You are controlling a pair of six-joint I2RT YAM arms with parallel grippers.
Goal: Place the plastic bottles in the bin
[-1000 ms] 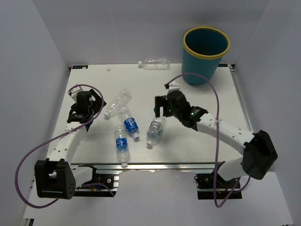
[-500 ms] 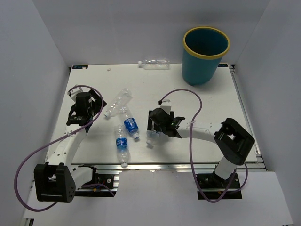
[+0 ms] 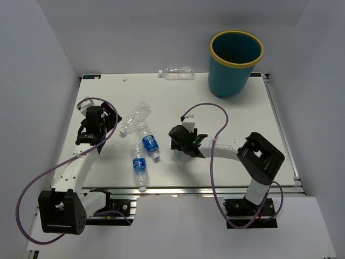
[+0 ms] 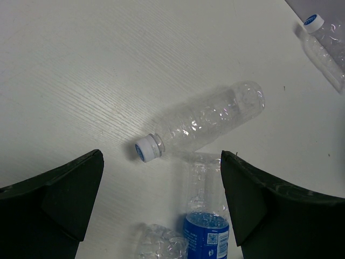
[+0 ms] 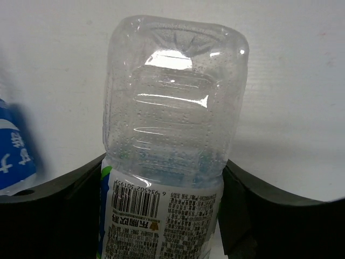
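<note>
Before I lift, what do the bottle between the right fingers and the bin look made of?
Bottle: thin clear plastic, glossy; the table shows through its ribbed walls, with sharp highlights. Bin: probably moulded plastic, opaque teal, smooth with a soft sheen, yellow rim.

The label (image 5: 161,216) on the bottle (image 5: 172,108) carries a barcode, digits beginning 6 9345, and small Chinese print.

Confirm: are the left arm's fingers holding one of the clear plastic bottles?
No: the left fingers stand wide apart over bare white table, and the nearest clear plastic bottle lies beyond them, untouched.
</note>
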